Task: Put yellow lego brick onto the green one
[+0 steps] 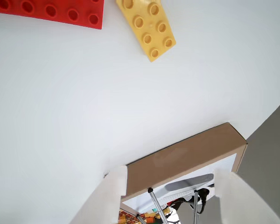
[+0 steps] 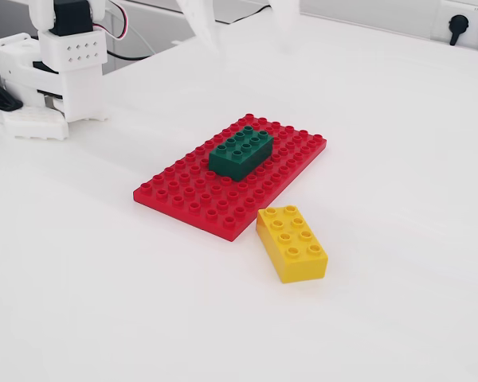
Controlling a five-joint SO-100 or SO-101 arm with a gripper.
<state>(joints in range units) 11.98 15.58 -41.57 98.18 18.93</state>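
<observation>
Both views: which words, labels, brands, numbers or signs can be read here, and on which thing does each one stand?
No text can be read in either view.
Yellow brick: no print visible, only studs.
Green brick: no print visible.
Red plate: no print visible.
Wall socket: a small dark mark above it, too small to read.
Cardboard box: plain brown side, no label visible.
</observation>
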